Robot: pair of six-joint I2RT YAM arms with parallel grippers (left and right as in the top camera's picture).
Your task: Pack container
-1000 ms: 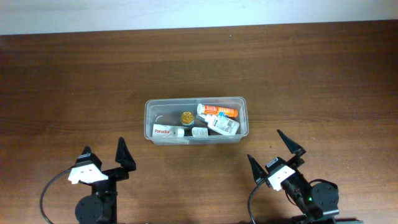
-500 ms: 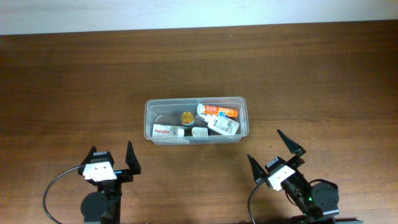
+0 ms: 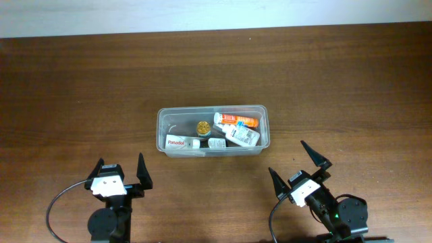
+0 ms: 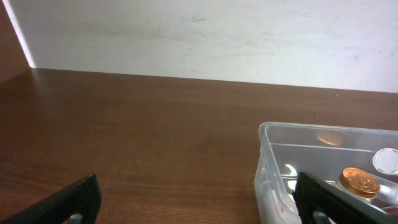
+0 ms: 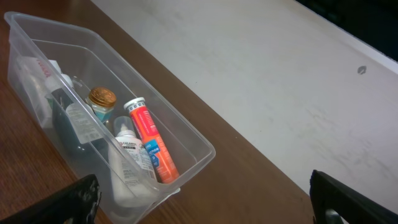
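Left gripper is now sitting squarer than a second ago, gaping and empty; right gripper is gaping empty too. Container is lying mid-table, bottles inside. Looking packed, so arms should be staying clear, not nudging it.

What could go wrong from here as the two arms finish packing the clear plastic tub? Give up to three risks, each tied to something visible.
1. The clear plastic rectangular tub has no lid on; a knock could slide or spill it.
2. The orange cylindrical tube and the labelled white plastic bottle crowd its right end, so they may shift if lifted.
3. The left gripper and right gripper stand wide open; a pointed finger could catch the rim.
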